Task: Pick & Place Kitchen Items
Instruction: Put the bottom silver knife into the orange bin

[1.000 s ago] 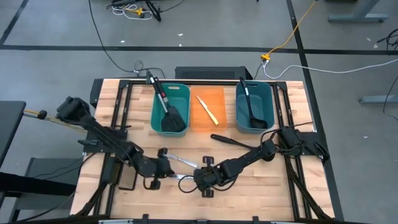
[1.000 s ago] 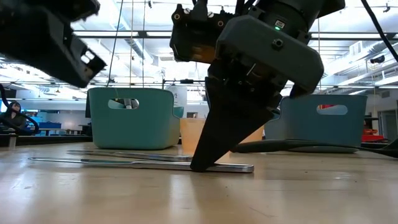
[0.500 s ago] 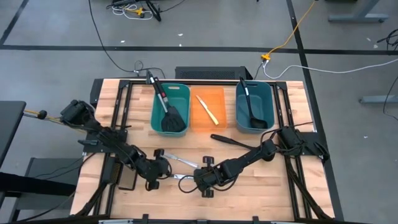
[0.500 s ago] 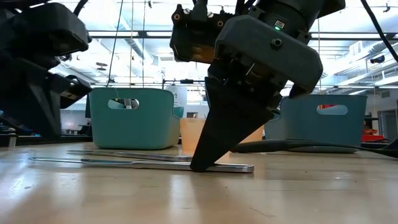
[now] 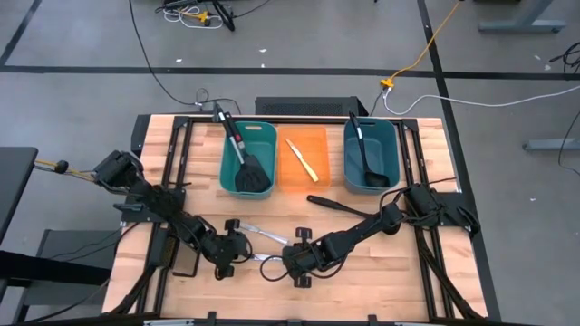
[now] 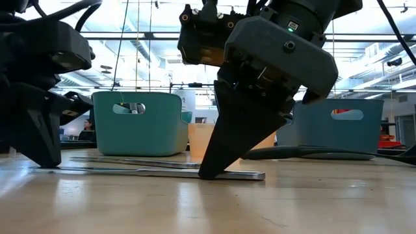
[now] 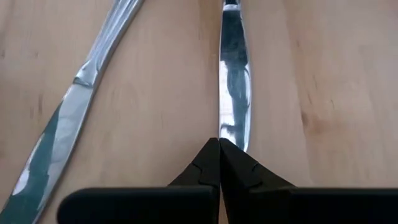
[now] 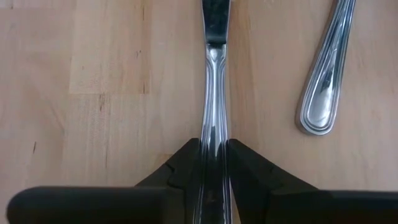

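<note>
Two silver knives lie flat on the wooden table near its front edge. My right gripper is shut on the nearer knife. My left gripper is shut, and its fingertips are down at that knife's blade end. The second silver knife lies beside it, touched by nothing. A black ladle lies on the table farther back. A spatula rests in the left teal bin and a ladle in the right one. A pale-yellow knife lies in the orange bin. My left gripper touches the blade's tip end with its shut fingertips, slanting down from the table's left. The blade lies flat on the wood. My right gripper pinches the knife's handle between its two fingers, which lie along the handle. The fingers slant steeply down from the right, and the knife lies flat on the table.
Along the far side stand a teal bin, an orange bin and another teal bin. Bare wood lies at the table's front, left and right of the arms.
My left gripper has come down to the table at the nearer knife's blade end, tipping more steeply downward, and stays shut. The knives have not moved.
</note>
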Action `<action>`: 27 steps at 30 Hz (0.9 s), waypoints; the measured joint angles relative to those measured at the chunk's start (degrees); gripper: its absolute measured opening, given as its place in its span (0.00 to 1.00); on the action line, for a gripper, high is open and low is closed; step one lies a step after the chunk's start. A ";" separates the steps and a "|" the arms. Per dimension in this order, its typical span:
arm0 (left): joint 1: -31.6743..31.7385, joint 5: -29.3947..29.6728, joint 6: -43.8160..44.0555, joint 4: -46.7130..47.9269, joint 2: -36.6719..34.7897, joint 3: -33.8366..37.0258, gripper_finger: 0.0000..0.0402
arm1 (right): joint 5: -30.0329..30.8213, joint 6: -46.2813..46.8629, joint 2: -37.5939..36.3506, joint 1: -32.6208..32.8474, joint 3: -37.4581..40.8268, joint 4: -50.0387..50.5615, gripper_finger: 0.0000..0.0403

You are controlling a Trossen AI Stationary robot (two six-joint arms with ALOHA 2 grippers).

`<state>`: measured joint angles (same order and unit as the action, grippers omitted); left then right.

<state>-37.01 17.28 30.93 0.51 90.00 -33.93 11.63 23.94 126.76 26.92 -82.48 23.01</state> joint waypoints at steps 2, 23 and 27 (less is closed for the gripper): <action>-0.04 -0.02 0.01 0.00 0.07 0.00 0.01 | 0.06 0.01 0.00 -0.02 0.01 -0.07 0.22; -1.69 6.43 -4.52 -1.83 -1.18 -1.77 0.02 | 0.60 0.15 -4.92 -0.23 0.68 2.58 0.33; -2.29 6.17 -8.73 -5.34 -1.18 -3.52 0.01 | 0.82 0.44 -4.92 -0.26 0.66 1.62 0.33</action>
<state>-39.31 23.45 22.20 -4.83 88.82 -37.46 12.45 24.38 121.84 26.66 -81.82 24.63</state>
